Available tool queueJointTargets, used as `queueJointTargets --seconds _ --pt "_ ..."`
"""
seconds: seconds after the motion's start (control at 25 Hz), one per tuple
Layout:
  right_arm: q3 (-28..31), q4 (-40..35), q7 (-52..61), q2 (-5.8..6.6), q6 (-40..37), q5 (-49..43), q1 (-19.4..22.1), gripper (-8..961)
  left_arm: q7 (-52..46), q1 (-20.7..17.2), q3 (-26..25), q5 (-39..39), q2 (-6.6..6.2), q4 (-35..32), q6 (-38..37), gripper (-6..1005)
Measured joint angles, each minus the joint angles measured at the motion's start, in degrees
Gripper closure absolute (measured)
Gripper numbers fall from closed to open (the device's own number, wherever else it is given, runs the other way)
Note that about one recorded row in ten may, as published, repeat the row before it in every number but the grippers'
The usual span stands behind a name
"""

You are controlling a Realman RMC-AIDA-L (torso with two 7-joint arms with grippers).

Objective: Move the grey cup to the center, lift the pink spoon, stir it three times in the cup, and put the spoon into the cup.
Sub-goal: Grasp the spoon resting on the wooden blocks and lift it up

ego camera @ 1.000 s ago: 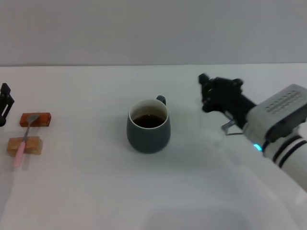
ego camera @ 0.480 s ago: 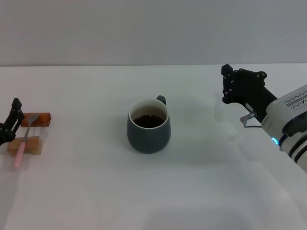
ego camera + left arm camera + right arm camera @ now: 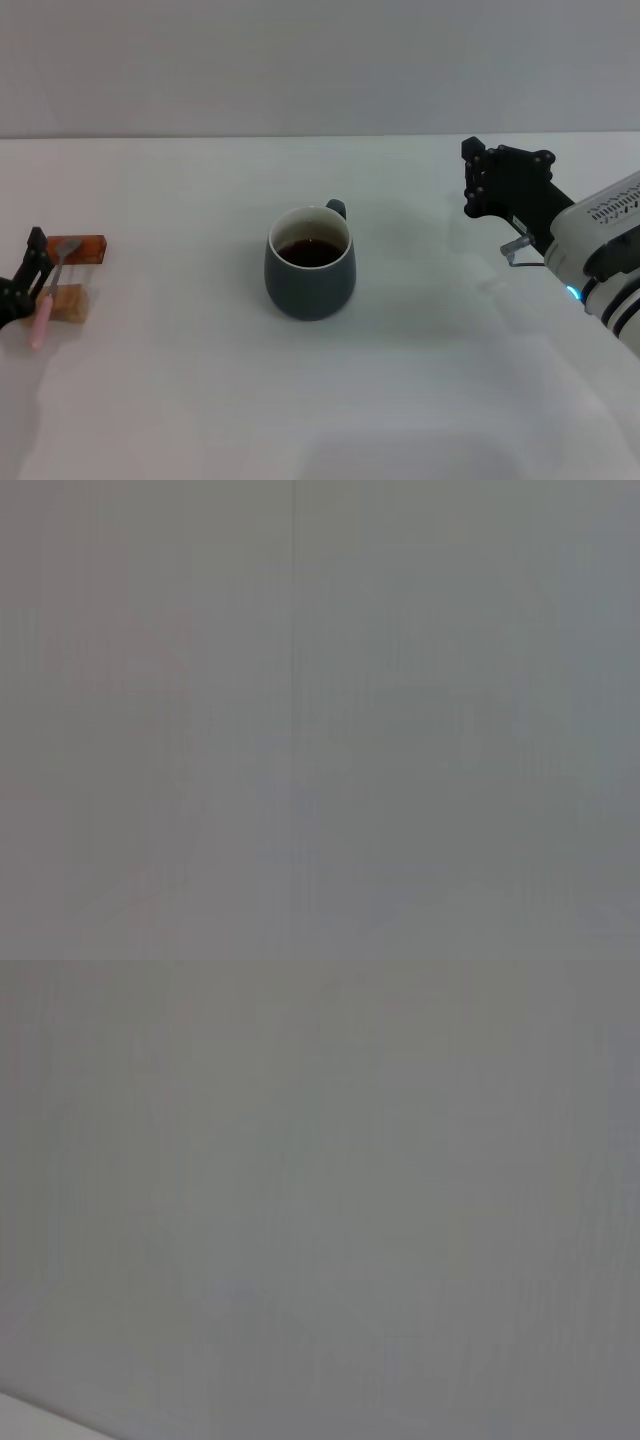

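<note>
The grey cup (image 3: 310,262) stands mid-frame; the pink spoon (image 3: 46,295) lies at far left across two wooden blocks (image 3: 73,275). Left gripper (image 3: 25,275) — grip unreadable — beside it; right gripper (image 3: 483,180) hovers upper right, likewise unreadable.

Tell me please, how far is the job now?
Done: the grey cup stands mid-table, and the right gripper is off to its right, away from it. In hand: the left gripper is at the pink spoon, which lies across two wooden blocks. Left: lifting, three stirs, and putting the spoon into the cup.
</note>
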State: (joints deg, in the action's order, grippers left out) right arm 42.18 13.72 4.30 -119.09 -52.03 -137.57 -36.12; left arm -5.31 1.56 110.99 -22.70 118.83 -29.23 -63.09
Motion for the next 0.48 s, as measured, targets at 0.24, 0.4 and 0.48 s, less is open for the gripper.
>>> queueJointTargets --seconds 0.24,0.4,0.48 --pt "-0.01 -0.05 -0.07 0.07 0.53 -0.04 -0.42 954 2.58 -3.20 0.71 -0.18 -0.02 -4.55 2.67 223" --pt "-0.04 -0.12 -0.08 0.08 1.11 -0.07 -0.94 954 3.07 -7.47 2.45 -0.73 -0.09 -9.31 4.02 224" --pt "-0.04 -0.12 -0.09 0.08 1.28 -0.07 -1.09 954 3.48 -8.45 3.34 -1.60 -0.08 -10.30 4.19 224"
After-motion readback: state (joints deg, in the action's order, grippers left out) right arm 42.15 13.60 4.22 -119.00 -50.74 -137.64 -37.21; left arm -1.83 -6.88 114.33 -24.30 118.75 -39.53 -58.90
